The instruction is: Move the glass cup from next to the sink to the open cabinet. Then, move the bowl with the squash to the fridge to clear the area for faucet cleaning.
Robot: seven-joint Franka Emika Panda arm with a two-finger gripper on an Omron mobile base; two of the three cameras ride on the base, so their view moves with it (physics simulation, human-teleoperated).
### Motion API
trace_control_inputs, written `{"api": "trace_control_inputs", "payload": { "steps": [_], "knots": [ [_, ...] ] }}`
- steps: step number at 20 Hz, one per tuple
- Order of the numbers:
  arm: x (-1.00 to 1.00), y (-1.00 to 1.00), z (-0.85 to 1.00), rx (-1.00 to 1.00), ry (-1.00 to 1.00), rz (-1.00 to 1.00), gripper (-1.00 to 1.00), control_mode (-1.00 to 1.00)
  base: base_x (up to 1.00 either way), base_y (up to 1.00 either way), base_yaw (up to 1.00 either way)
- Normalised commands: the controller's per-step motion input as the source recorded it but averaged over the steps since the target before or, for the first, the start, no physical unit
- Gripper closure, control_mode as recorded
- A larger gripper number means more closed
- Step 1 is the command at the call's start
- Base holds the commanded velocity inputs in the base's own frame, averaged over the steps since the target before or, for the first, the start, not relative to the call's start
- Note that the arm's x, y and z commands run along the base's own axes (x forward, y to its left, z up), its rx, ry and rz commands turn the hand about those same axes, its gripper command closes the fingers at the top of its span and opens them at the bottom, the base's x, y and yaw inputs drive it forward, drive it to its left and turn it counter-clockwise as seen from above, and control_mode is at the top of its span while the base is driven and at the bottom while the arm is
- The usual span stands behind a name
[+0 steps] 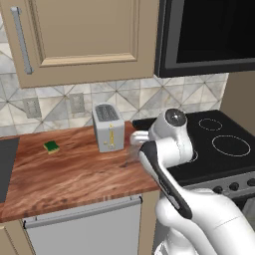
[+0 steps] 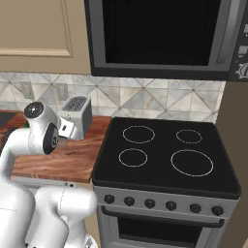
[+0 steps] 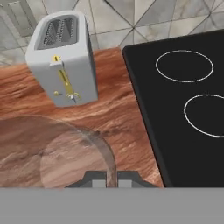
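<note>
In the hand view, the gripper at bottom centre is clenched on the wall of the small clear, grey-tinted glass cup, which fills the lower left of the frame above the reddish-brown wooden countertop. A silver two-slot toaster stands upright on the countertop at upper left, beyond the cup. A black stovetop with white ring burners occupies the right side. In the left base view, a small green sponge lies left of the toaster.
</note>
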Motion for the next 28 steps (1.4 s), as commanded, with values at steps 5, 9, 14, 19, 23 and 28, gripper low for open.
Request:
{"api": "trace_control_inputs", "payload": {
  "steps": [5, 9, 14, 19, 23, 28],
  "knots": [
    [-0.79, 0.02, 0.18, 0.08, -0.24, 0.02, 1.00, 1.00, -0.20, 0.04, 0.07],
    [0.00, 0.00, 0.00, 0.00, 0.00, 0.00, 1.00, 1.00, -0.60, 0.11, 0.73],
    [0.00, 0.00, 0.00, 0.00, 0.00, 0.00, 1.00, 1.00, -0.16, 0.20, 0.87],
    [0.00, 0.00, 0.00, 0.00, 0.00, 0.00, 1.00, 1.00, -0.01, 0.47, 0.87],
    [0.00, 0.00, 0.00, 0.00, 0.00, 0.00, 1.00, 1.00, 0.19, 0.77, 0.65],
    [0.00, 0.00, 0.00, 0.00, 0.00, 0.00, 1.00, 1.00, 0.78, 0.97, 0.44]
  ]
}}
